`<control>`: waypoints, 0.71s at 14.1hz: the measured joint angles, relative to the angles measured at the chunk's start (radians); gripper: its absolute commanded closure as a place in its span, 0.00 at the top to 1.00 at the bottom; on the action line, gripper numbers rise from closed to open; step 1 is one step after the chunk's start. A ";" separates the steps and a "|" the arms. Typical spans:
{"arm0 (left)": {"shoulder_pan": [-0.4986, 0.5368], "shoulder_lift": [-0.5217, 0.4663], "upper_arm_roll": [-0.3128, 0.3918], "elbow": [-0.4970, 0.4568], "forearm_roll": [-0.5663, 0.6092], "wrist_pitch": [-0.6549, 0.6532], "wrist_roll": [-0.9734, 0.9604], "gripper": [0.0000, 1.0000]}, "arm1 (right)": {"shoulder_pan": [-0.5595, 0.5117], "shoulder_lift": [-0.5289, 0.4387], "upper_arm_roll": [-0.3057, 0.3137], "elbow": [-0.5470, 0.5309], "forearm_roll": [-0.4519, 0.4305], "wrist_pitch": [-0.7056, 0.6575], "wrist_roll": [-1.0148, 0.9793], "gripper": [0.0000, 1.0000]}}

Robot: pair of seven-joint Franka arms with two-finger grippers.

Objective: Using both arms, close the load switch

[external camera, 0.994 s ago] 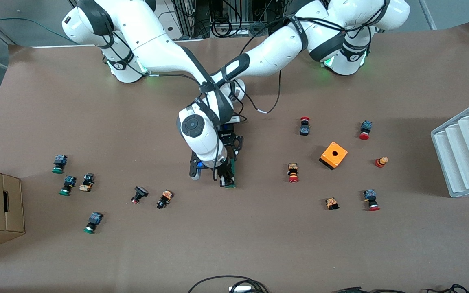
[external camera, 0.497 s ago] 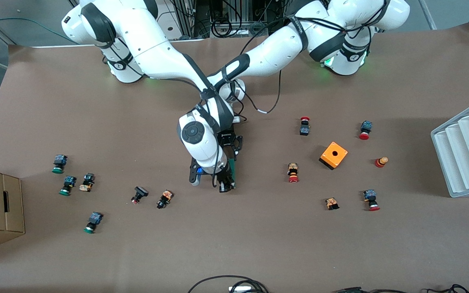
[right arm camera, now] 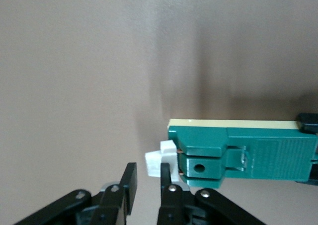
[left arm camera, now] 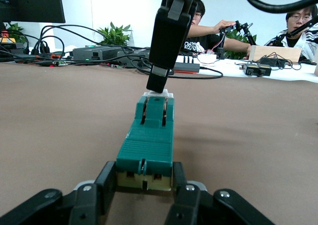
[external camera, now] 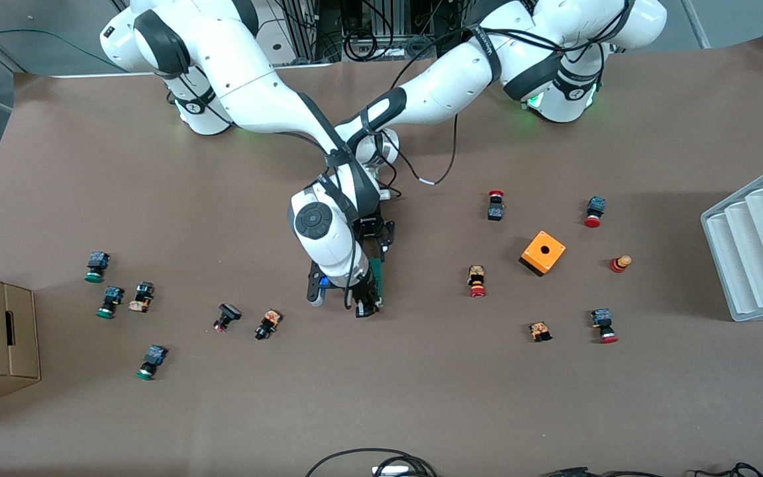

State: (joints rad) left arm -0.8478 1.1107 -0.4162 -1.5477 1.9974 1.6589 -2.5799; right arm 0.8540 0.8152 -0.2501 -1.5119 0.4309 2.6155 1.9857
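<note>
Brown paper covers the table, and near its middle the load switch [left arm camera: 147,144] lies flat, its long axis running straight away from my left gripper [left arm camera: 144,185], which grasps its near end. At its other end my right gripper [right arm camera: 145,187], fingers nearly together and holding nothing, sits against the white lever tab [right arm camera: 160,163], which I judge it must push.

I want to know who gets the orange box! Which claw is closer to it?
Left, barely. The left claw grips the switch; the right claw touches its lever, both toward the right arm's end from the box.
</note>
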 measured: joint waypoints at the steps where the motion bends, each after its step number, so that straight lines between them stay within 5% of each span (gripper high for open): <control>1: 0.000 0.000 0.000 0.000 0.000 0.001 0.000 0.53 | -0.010 -0.003 0.000 0.008 0.000 -0.011 0.000 1.00; 5: 0.000 0.000 0.000 0.000 0.000 0.001 0.000 0.53 | -0.073 -0.097 0.002 0.044 0.000 -0.132 -0.085 1.00; 10: 0.000 -0.001 0.000 0.004 -0.004 0.010 0.000 0.66 | -0.196 -0.303 0.009 0.007 0.000 -0.431 -0.513 1.00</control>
State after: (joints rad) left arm -0.8474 1.1092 -0.4161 -1.5437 1.9930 1.6694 -2.5799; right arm 0.6581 0.5126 -0.2416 -1.5053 0.4307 2.1849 1.4732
